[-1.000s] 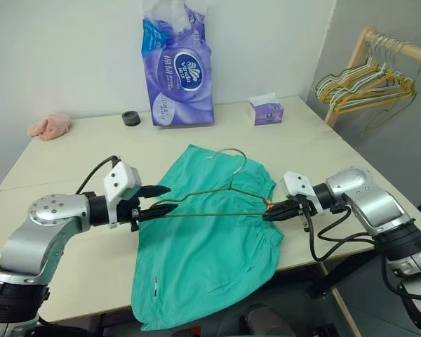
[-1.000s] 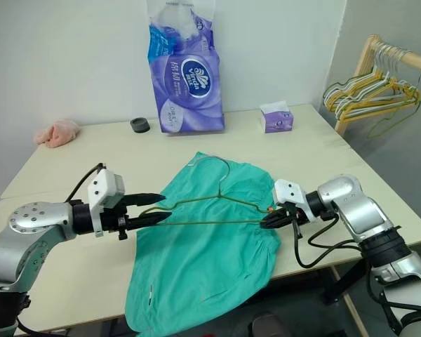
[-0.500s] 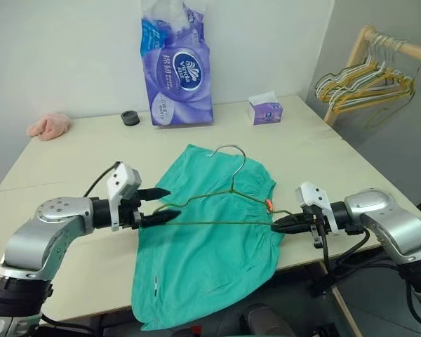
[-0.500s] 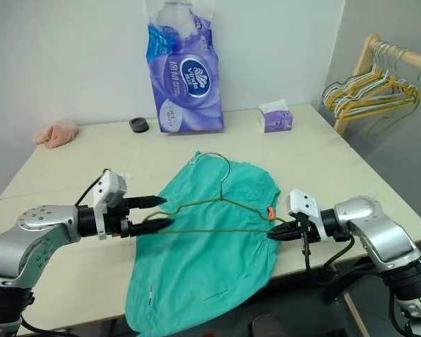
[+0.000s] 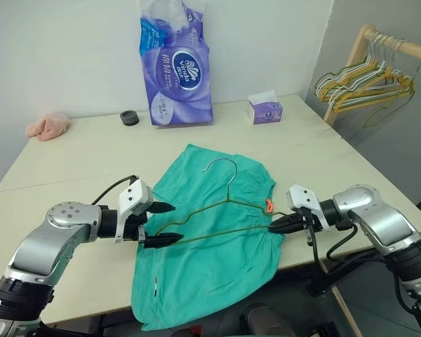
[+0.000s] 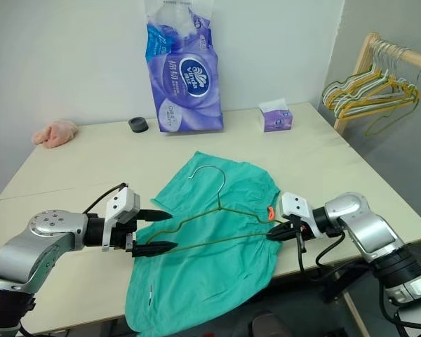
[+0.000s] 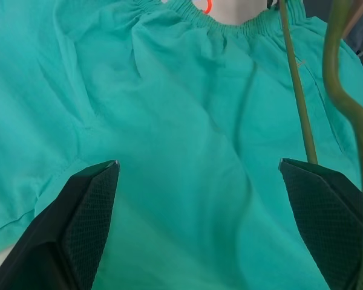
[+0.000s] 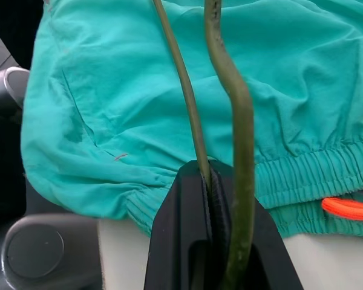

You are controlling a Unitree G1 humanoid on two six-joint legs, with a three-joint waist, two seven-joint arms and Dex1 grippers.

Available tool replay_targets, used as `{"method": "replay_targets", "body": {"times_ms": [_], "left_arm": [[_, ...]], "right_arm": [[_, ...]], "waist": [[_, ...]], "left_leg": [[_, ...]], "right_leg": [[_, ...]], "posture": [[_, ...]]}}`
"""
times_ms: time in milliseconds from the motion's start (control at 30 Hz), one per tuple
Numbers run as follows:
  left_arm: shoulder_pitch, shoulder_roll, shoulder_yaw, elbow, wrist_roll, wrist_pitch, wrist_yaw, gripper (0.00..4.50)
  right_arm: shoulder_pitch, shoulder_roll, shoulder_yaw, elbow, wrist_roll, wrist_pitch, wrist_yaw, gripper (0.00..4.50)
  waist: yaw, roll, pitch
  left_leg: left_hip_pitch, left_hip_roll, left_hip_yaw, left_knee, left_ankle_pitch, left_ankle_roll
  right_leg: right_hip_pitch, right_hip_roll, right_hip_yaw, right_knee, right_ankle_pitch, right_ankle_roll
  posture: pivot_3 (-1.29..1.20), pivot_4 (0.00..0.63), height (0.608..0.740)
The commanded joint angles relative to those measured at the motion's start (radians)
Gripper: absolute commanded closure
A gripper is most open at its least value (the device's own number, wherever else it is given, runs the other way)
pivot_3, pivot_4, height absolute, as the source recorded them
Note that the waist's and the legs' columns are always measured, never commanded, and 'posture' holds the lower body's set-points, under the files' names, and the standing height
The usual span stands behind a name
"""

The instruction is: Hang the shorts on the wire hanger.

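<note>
The teal-green shorts (image 5: 210, 246) lie flat on the table (image 5: 77, 168), with one side hanging over the near edge and the orange loop tag (image 5: 268, 205) at the waistband. The thin olive wire hanger (image 5: 228, 200) rests on top of them, hook (image 5: 221, 163) pointing toward the far side. My right gripper (image 5: 275, 227) is shut on the hanger's right corner, and its wire (image 8: 196, 133) runs out from between the pinched fingers. My left gripper (image 5: 163, 224) stands open around the hanger's left corner. The wire (image 7: 296, 90) passes beside one finger (image 7: 327, 205), ungripped.
At the back of the table are a tall purple tissue pack (image 5: 177, 67), a small purple tissue box (image 5: 265, 110), a black round cap (image 5: 130, 118) and a pink cloth lump (image 5: 49, 126). A wooden rack with bunched hangers (image 5: 368, 77) stands off the right side.
My left gripper has opened wide and let go of the hanger's left corner. The hanger has sunk lower onto the shorts. The right gripper stays shut on its corner.
</note>
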Motion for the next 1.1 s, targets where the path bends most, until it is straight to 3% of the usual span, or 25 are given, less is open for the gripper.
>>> {"method": "replay_targets", "body": {"times_ms": [33, 267, 533, 733, 933, 1100], "left_arm": [[-0.02, -0.055, 0.035, -0.084, -0.167, 0.106, -0.02, 0.01], [0.007, -0.082, 0.066, -0.103, -0.253, 0.222, 0.014, 0.01], [0.014, -0.02, 0.074, -0.017, -0.092, 0.047, 0.01, 0.01], [-0.047, -0.045, 0.12, 0.056, -0.032, -0.051, 0.08, 0.01], [-0.035, -0.06, 0.132, 0.042, -0.058, -0.009, 0.093, 0.01], [-0.038, -0.079, 0.113, 0.017, -0.079, 0.006, 0.066, 0.01]], "right_arm": [[-0.035, 0.033, -0.011, 0.03, -0.055, -0.03, -0.056, 4.5], [-0.023, 0.067, -0.015, 0.03, -0.073, -0.048, -0.053, 4.5], [-0.017, 0.012, -0.062, 0.007, -0.022, 0.053, 0.001, 4.5], [0.004, -0.06, -0.15, 0.005, 0.04, 0.165, 0.015, 4.5], [0.108, -0.101, -0.321, 0.003, 0.119, 0.298, -0.072, 4.5], [0.304, -0.134, -0.552, -0.1, 0.221, 0.438, -0.155, 4.5]], "waist": [[0.0, 0.0, 0.0], [0.001, 0.0, 0.0], [0.007, 0.0, 0.0], [0.012, 0.0, 0.0], [0.009, 0.0, 0.0], [0.01, 0.001, 0.002]], "left_leg": [[0.0, 0.0, 0.0, 0.0, 0.0, 0.0], [0.0, 0.0, -0.001, 0.001, 0.0, 0.0], [0.0, 0.0, 0.0, 0.001, 0.0, 0.0], [-0.001, -0.001, 0.0, 0.001, 0.0, 0.0], [-0.001, -0.001, 0.0, 0.001, -0.001, 0.0], [-0.002, -0.001, 0.001, 0.001, -0.001, 0.001]], "right_leg": [[0.0, 0.0, 0.0, 0.0, 0.0, 0.0], [0.0, 0.0, 0.0, 0.001, 0.0, 0.0], [0.0, 0.0, 0.0, 0.0, 0.0, 0.0], [0.0, -0.001, 0.0, -0.001, 0.0, 0.0], [0.0, -0.001, 0.0, 0.0, 0.0, 0.0], [0.0, -0.001, 0.0, 0.0, 0.0, 0.0]], "posture": [[-0.31, 0.011, 0.74], [-0.3, 0.009, 0.74], [-0.3, 0.011, 0.74], [-0.3, 0.011, 0.74], [-0.32, 0.019, 0.74], [-0.37, 0.034, 0.74]]}}
